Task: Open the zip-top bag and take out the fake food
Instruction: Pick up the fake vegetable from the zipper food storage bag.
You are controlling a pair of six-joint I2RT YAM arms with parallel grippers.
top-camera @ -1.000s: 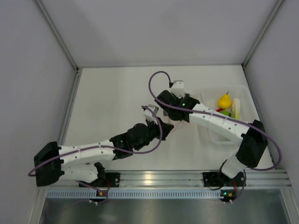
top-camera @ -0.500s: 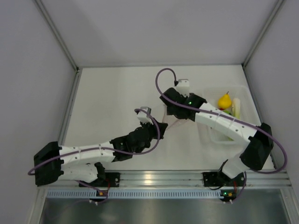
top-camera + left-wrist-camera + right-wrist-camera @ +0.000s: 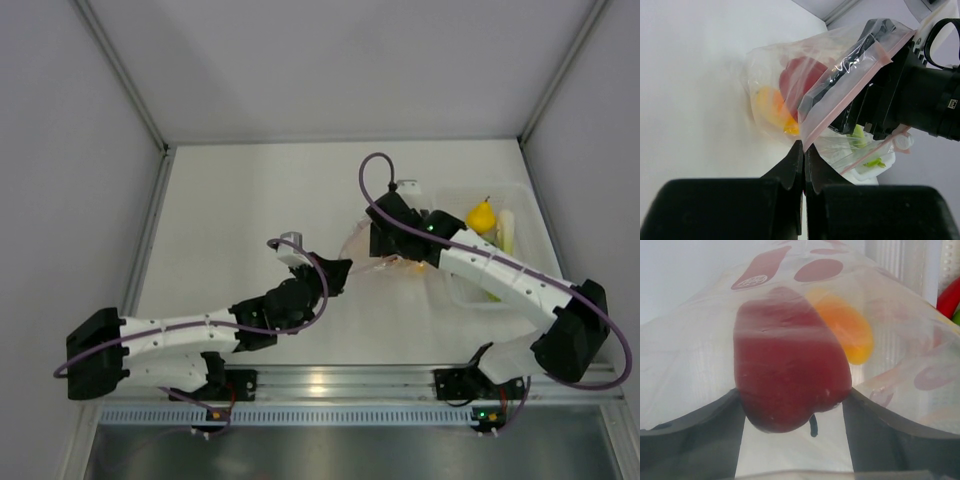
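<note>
The clear zip-top bag (image 3: 362, 243) is stretched between both grippers at mid-table. My left gripper (image 3: 803, 146) is shut on the end of its pink zip strip (image 3: 840, 107). Through the plastic show a red pepper (image 3: 797, 82) and an orange-yellow piece (image 3: 775, 107) of the fake food. My right gripper (image 3: 383, 245) reaches into the bag's mouth. In the right wrist view its fingers press both sides of the red pepper (image 3: 790, 355), and the orange piece (image 3: 847, 335) lies just behind. The right gripper (image 3: 792, 390) is closed on the pepper.
A translucent white tray (image 3: 520, 195) stands at the right and holds a yellow fruit (image 3: 481, 216), a pale stalk (image 3: 506, 232) and green pieces (image 3: 858, 134). Grey walls close in the table on the left, back and right. Both arm bases sit on the near rail.
The right arm has swung right toward the tray, taking the bag's mouth along. The left gripper has drawn back toward the near left, still shut on the zip strip.
</note>
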